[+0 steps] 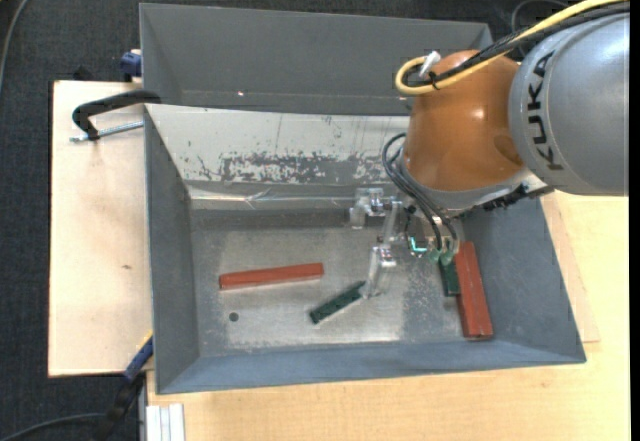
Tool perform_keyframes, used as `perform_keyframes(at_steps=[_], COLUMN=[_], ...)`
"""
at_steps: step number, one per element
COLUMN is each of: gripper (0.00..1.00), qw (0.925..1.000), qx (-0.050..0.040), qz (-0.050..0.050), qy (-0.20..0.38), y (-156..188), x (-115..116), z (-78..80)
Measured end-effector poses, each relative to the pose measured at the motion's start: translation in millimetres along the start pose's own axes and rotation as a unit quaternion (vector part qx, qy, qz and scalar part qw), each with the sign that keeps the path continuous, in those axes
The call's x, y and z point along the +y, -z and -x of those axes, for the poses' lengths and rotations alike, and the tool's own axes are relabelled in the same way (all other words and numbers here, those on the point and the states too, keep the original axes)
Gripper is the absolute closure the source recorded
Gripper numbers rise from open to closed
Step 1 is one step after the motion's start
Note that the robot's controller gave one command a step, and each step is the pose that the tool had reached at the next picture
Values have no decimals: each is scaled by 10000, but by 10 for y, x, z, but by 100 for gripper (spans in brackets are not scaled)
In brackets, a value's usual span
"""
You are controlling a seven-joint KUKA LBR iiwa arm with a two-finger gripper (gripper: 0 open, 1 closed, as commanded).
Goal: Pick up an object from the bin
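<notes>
Small dark-green bar [336, 305] lies tilted near mid-front of bin [170, 259] floor, its view-rt end right at the gripper [380, 274] tip, jaw state can't tell, w/ long red-brown bar [271, 277] just view-left & another red-brown bar [473, 291] by rt wall.

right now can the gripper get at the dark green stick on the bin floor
Probably yes: the gripper hangs by the dark green stick, which lies alone, apart from the red-brown bar to its left.
</notes>
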State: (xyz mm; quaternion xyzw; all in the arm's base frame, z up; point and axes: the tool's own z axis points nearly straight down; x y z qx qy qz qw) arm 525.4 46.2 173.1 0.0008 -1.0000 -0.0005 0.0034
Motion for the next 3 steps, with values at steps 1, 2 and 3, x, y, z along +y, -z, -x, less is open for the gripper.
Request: perform_keyframes(at_steps=[1, 2, 3], gripper=[0, 100, 100], qw=[9962, 9964, 9932], qx=[-9, -40, -106], qz=[-2, 3, -1], qy=[868, 852, 1157], y=[-1055, -993, 589], x=[429, 424, 422], z=[143, 164, 38])
